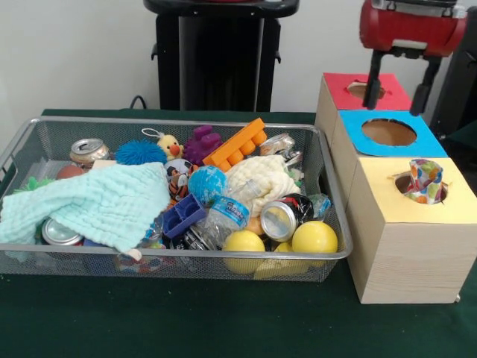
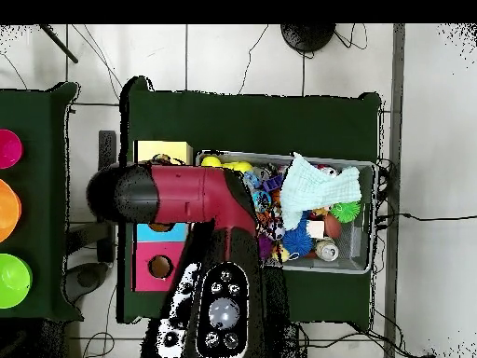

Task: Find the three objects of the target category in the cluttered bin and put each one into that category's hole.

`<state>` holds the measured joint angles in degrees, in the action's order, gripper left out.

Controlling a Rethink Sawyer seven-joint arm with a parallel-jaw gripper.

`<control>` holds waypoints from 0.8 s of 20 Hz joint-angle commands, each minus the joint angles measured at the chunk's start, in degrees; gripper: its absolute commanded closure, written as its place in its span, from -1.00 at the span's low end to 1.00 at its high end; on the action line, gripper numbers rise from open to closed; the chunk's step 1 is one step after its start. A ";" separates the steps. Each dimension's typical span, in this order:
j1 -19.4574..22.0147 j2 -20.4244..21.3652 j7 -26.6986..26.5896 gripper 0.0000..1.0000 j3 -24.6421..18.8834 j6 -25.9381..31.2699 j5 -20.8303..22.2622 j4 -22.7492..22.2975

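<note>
The wire-mesh bin (image 1: 171,123) stands on the left of the green table, full of clutter; it also shows in the overhead view (image 2: 369,219). A polka-dot cloth (image 1: 425,180) sticks up out of the hole (image 1: 402,182) of the yellow-topped box (image 1: 417,246). No other polka-dot cloth shows in the bin. My gripper (image 1: 399,86) hangs open and empty over the red-topped box (image 1: 339,89) and blue-topped box (image 1: 354,127), behind the yellow one. In the overhead view my arm (image 2: 186,194) hides the gripper and part of the boxes.
In the bin lie a mint-green waffle cloth (image 1: 97,205), a cream waffle cloth (image 1: 257,183), yellow balls (image 1: 314,237), drink cans (image 1: 279,220), an orange brick (image 1: 237,145) and several small toys. The yellow box top (image 2: 163,151) shows beside my arm.
</note>
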<state>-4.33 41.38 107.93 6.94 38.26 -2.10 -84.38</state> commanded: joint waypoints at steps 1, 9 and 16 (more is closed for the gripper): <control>7.16 -3.29 -9.93 -1.00 -6.09 5.05 5.55 -1.37; 16.43 -2.55 -15.51 -1.00 -12.20 1.18 10.33 -4.51; 23.46 -2.50 -19.01 -1.00 -17.44 2.50 15.08 -4.09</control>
<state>14.96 41.24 107.44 -1.25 38.27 7.72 -84.39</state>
